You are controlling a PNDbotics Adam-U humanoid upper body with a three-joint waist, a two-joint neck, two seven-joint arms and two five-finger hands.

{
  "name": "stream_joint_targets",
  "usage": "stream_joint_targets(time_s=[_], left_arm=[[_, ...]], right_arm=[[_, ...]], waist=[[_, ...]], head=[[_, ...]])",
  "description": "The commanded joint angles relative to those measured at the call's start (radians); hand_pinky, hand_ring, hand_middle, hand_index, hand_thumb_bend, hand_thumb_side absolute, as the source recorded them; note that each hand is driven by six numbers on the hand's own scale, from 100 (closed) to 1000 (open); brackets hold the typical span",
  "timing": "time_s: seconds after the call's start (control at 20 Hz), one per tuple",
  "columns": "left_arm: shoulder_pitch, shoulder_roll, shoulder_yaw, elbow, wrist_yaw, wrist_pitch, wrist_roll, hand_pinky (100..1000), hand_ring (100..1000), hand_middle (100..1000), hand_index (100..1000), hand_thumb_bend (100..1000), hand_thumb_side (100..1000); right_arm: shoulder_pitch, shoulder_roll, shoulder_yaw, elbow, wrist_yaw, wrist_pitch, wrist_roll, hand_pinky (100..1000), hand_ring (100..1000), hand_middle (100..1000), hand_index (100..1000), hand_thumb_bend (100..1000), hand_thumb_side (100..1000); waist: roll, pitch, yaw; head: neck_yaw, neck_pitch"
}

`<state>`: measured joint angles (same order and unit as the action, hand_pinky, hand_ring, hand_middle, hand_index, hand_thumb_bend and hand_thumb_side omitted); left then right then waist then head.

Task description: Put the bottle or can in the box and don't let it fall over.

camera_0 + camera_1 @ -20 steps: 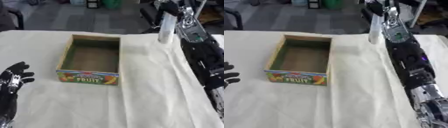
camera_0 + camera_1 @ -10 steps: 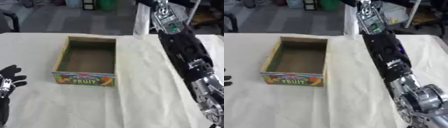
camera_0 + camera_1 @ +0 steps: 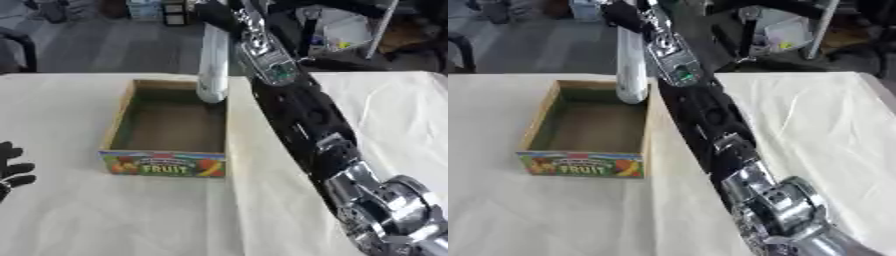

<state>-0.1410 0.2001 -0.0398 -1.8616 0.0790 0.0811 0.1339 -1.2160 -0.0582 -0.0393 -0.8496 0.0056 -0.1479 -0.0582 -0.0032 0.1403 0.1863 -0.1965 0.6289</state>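
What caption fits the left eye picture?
Right robot hand lowers an upright bottle into the fruit box.

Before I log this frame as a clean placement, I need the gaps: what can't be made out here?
- Right hand: its fingers on the bottle are cut by the top edge and blurred in both views.
- Bottle's base: whether it touches the box floor is unclear.
- Left hand: cut by the left eye view's edge, absent from the right eye view.
- Bottle's label: blurred.
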Motion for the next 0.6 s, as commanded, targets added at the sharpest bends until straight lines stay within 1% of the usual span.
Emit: stream_joint_targets(time_s=[0.05,0.15,0.3,0.4,0.6], left_arm=[[-0.011,0.0,-0.002,-0.013,0.006,-0.001,-0.004,658,655,701,793,496,683],[-0.012,0.0,-0.002,-0.013,0.006,-0.002,-0.004,658,655,701,793,496,682],[-0.013,0.0,0.0,-0.013,0.006,-0.002,-0.003,657,654,700,793,497,682],[-0.014,-0.001,-0.001,-0.012,0.006,-0.002,-0.003,657,654,700,793,497,682],[-0.013,-0.002,0.0,-0.01,0.005,-0.002,-0.002,657,654,700,793,498,681]], right_arm=[[-0.006,0.017,0.009,-0.026,-0.006,0.005,0.009,628,566,324,451,100,100],[0.007,0.025,0.013,-0.019,0.014,0.0,0.02,640,590,346,470,100,100],[0.028,0.036,0.015,-0.009,0.042,-0.023,0.044,670,660,421,547,100,107],[0.042,0.044,0.017,-0.008,0.059,-0.046,0.056,702,726,482,617,100,183],[0.082,0.07,0.02,-0.009,0.079,-0.089,0.07,726,767,522,662,100,255]], waist=[[0.003,-0.015,0.003],[0.002,-0.014,0.006],[-0.001,-0.012,0.006],[-0.003,-0.012,0.004],[-0.005,-0.01,-0.001]], head=[[-0.006,-0.014],[-0.011,-0.014],[-0.013,-0.017],[-0.013,-0.019],[-0.011,-0.019]])
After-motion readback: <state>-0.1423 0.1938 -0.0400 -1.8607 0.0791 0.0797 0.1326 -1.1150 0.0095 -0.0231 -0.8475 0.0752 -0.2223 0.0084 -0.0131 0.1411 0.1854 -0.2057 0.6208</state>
